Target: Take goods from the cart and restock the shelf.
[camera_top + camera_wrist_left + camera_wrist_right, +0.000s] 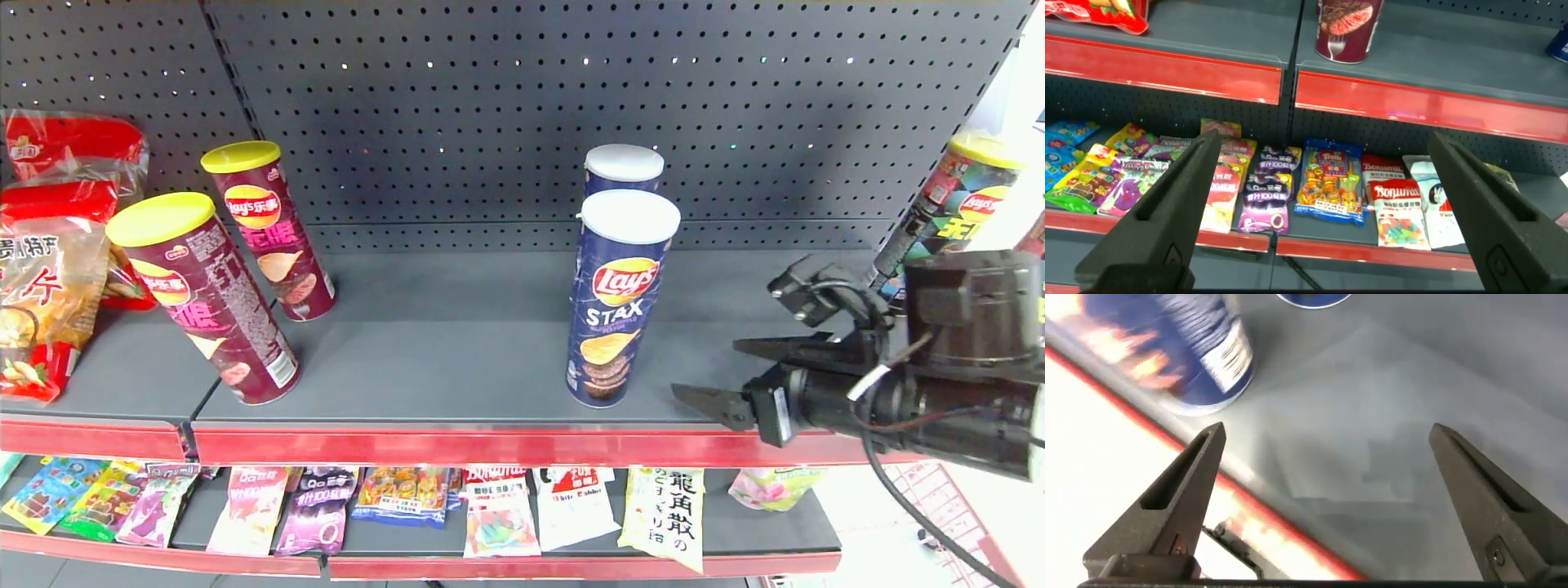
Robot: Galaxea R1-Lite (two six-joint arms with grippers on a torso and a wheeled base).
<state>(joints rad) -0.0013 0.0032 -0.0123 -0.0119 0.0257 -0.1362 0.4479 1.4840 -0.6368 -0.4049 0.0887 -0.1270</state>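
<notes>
Two blue chip cans with white lids stand upright mid-shelf, the front one [618, 298] [1200, 355] close to the shelf's red front edge [457, 446] and the rear one [623, 167] right behind it. My right gripper [710, 371] [1327, 429] hovers open and empty to the right of the front blue can, over the grey shelf board [457, 343] near its front edge. My left gripper [1324, 137] is open and empty, facing the lower shelf of snack packets [1327, 175], below a maroon can [1347, 28].
Two maroon cans with yellow lids, front [200, 298] and rear [269, 229], stand on the left. Snack bags [57, 245] fill the far left. A colourful can [951, 204] stands at the shelf's right end. Free board lies between the maroon and blue cans.
</notes>
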